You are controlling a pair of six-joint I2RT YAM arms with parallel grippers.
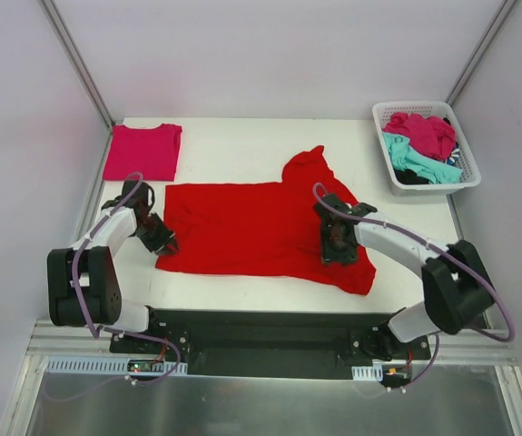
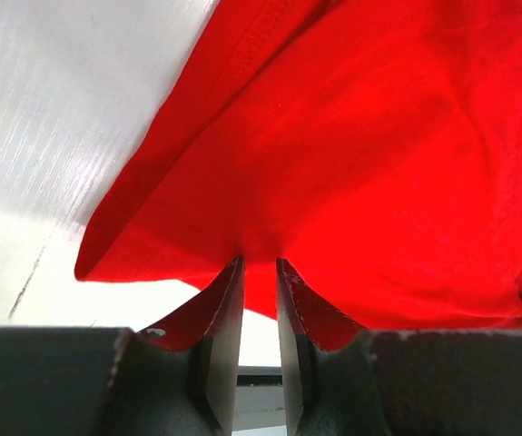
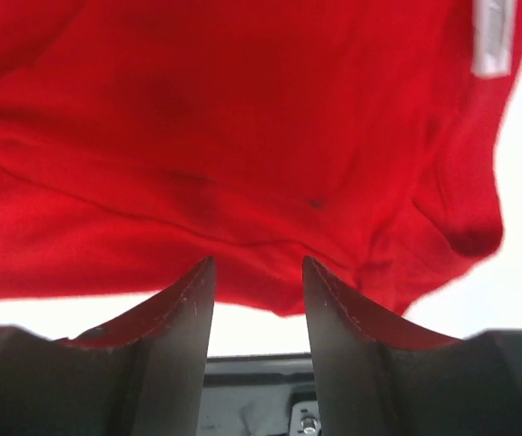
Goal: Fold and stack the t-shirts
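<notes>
Take the table [image 1: 242,145] as a clock face with twelve at the far edge. At about ten o'clock you have a pink t-shirt [image 1: 142,152] lying folded flat in the far left corner, well apart from everything else. At eight o'clock your left gripper [image 1: 163,238] sits at the near-left corner of the red t-shirt [image 1: 251,227]. In the left wrist view its fingers [image 2: 224,327] stand nearly together and the cloth lies smooth beneath their tips, so the claw is not pinching the shirt's edge. The hem to the left of the fingers lies on the white surface. The red t-shirt itself lies spread across the middle of the table, mostly flat, with one sleeve sticking up toward one o'clock. Its near-right corner reaches down toward five o'clock. At four o'clock your right gripper [image 1: 338,243] is lowered onto the right part of that shirt. From its wrist camera the fingers [image 3: 188,318] stand well apart with the red cloth running across their tips, unclamped, so this claw is open. A white label [image 3: 492,41] shows at the upper right of that view. At two o'clock the white basket [image 1: 383,113] holds a magenta t-shirt [image 1: 421,132], a teal t-shirt [image 1: 415,162] and something dark [image 1: 412,178] at its near end, all crumpled together.
</notes>
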